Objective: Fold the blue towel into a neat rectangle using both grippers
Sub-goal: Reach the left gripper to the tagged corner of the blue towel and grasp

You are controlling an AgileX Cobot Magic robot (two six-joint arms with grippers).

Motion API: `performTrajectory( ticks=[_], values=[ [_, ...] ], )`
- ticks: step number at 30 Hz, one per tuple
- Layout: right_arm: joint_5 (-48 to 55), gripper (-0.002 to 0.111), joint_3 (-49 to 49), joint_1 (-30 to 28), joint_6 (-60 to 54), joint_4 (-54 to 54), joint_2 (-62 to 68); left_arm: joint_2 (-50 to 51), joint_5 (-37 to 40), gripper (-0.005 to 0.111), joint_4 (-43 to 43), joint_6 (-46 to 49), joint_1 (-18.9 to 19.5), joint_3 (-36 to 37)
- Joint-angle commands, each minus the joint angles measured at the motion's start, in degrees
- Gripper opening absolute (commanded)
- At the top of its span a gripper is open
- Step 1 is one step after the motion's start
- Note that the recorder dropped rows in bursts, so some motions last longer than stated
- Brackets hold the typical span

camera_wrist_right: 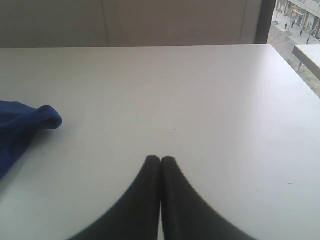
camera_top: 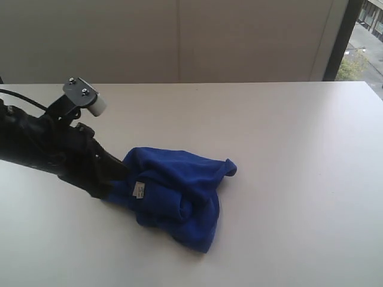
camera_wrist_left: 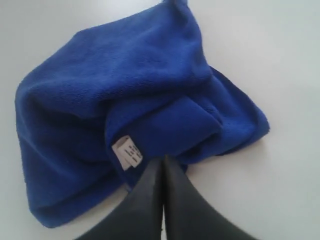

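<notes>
Seemingly the crumpled blue towel (camera_top: 179, 194) is being hovered over at its edge by the pressed-together left gripper (camera_wrist_left: 162, 160); the right gripper (camera_wrist_right: 160, 159) is being held closed, empty; spreading flat is being called for next.

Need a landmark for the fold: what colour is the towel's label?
White, with faint grey print. The label on the towel shows best in the left wrist view.

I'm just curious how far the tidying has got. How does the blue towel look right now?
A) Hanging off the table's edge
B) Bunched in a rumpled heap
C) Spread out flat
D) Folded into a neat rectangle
B: the blue towel lies bunched in uneven folds well inside the white table, with its white label showing and no edges lined up.
</notes>
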Motion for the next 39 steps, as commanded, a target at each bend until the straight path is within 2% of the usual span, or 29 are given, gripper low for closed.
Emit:
performTrajectory(
  ticks=[1, 4, 6, 8, 14, 27, 32, 39],
  values=[
    [-0.5, 0.0, 0.3, 0.1, 0.0, 0.1, -0.4, 4.5, -1.7, 0.022, -0.6, 0.3, -0.7, -1.6],
    [-0.5, 0.0, 0.3, 0.1, 0.0, 0.1, -0.4, 7.5, -2.4, 0.042, -1.2, 0.3, -0.7, -1.7],
    [-0.5, 0.0, 0.3, 0.1, 0.0, 0.1, -0.4, 9.1, -2.5, 0.051, -1.9, 0.3, -0.7, -1.7],
    [-0.5, 0.0, 0.3, 0.1, 0.0, 0.1, -0.4, 10.6, -2.2, 0.054, -3.2, 0.3, -0.7, -1.7],
    [-0.5, 0.0, 0.3, 0.1, 0.0, 0.1, -0.4, 13.4, -2.2, 0.055, -5.4, 0.3, -0.7, -1.7],
    [-0.5, 0.0, 0.3, 0.1, 0.0, 0.1, -0.4, 16.1, -5.6, 0.055, -17.0, 0.3, -0.7, -1.7],
    [-0.5, 0.0, 0.3, 0.1, 0.0, 0.1, -0.4, 17.4, -1.5, 0.055, -17.6, 0.3, -0.7, -1.7],
    [-0.5, 0.0, 0.3, 0.1, 0.0, 0.1, -0.4, 20.2, -1.5, 0.053, -17.7, 0.2, -0.7, -1.7]
  ],
)
